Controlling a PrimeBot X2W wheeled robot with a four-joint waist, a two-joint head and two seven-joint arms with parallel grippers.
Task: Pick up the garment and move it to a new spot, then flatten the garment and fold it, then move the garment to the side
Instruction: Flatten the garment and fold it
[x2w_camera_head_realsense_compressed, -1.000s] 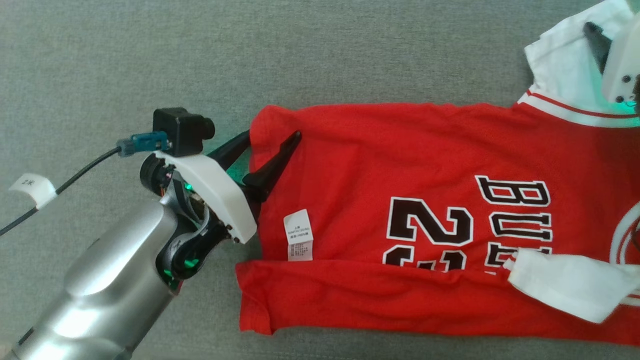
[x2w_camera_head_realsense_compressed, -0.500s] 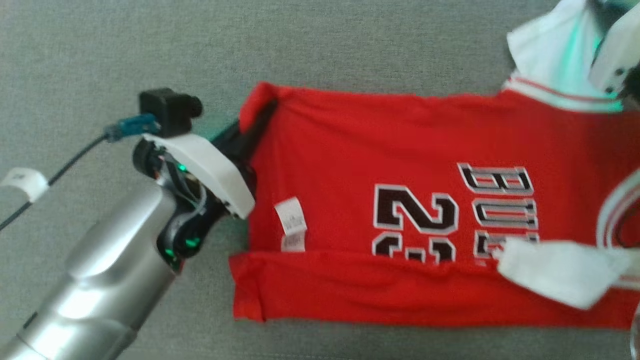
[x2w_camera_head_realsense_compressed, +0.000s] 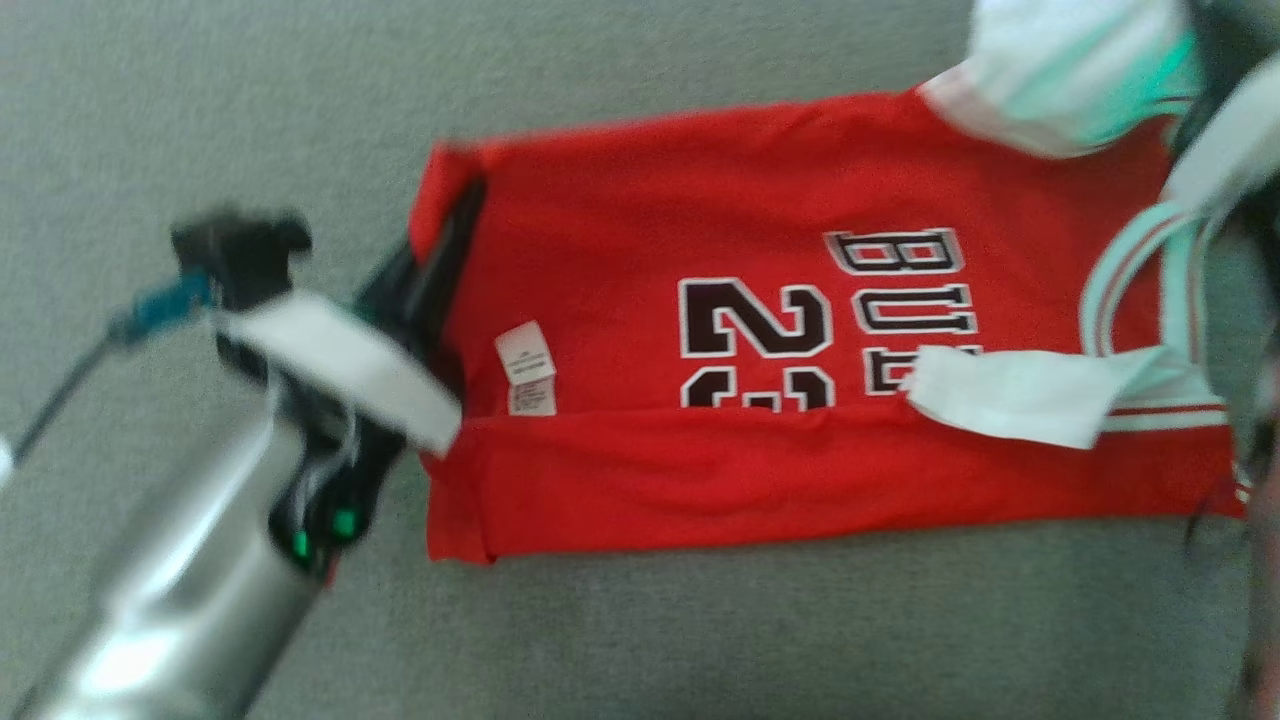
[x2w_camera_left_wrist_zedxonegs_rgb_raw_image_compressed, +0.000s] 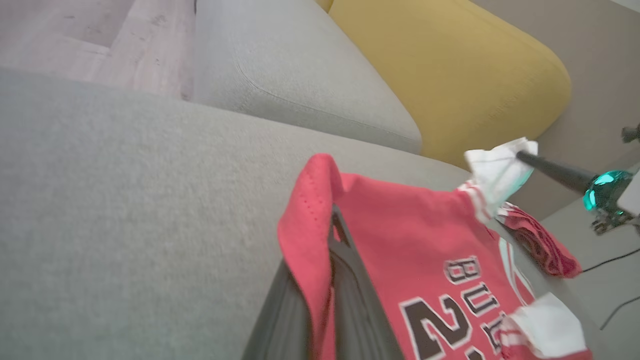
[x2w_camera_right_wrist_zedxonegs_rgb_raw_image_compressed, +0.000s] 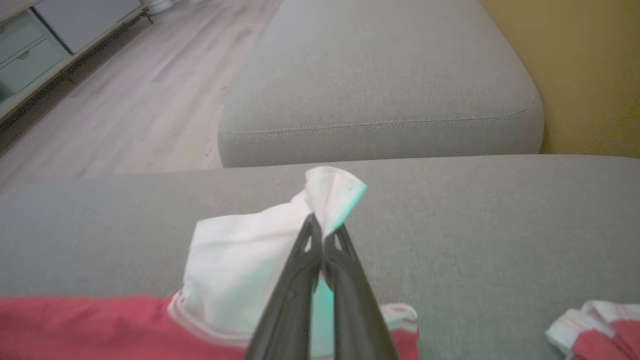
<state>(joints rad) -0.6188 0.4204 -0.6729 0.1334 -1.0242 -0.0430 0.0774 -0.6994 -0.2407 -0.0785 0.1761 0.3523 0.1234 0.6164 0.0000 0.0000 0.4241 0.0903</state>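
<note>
The garment (x2w_camera_head_realsense_compressed: 700, 190) is a red jersey with white sleeves and black print, lying on a grey sofa seat (x2w_camera_head_realsense_compressed: 250, 90). Its near long edge is folded over. My left gripper (x2w_camera_head_realsense_compressed: 468, 198) is shut on the hem's far corner, and the left wrist view shows that red corner (x2w_camera_left_wrist_zedxonegs_rgb_raw_image_compressed: 310, 200) draped over my left gripper (x2w_camera_left_wrist_zedxonegs_rgb_raw_image_compressed: 334, 216) and raised off the seat. My right gripper (x2w_camera_right_wrist_zedxonegs_rgb_raw_image_compressed: 324, 234) is shut on a white sleeve (x2w_camera_right_wrist_zedxonegs_rgb_raw_image_compressed: 235, 260), holding it up. In the left wrist view that sleeve (x2w_camera_left_wrist_zedxonegs_rgb_raw_image_compressed: 495, 167) hangs from my right gripper (x2w_camera_left_wrist_zedxonegs_rgb_raw_image_compressed: 522, 156).
A second grey seat cushion (x2w_camera_right_wrist_zedxonegs_rgb_raw_image_compressed: 380, 75) adjoins the far side, with a yellow back cushion (x2w_camera_left_wrist_zedxonegs_rgb_raw_image_compressed: 450, 65) beside it. Wooden floor (x2w_camera_right_wrist_zedxonegs_rgb_raw_image_compressed: 125, 100) lies beyond the sofa edge. A thin black cable (x2w_camera_left_wrist_zedxonegs_rgb_raw_image_compressed: 615, 260) trails on the seat by the right arm.
Both grippers have gone from open to shut, the left on the hem corner, the right on the white sleeve. Those parts now lift off the seat. The jersey has shifted left and toward the far side.
</note>
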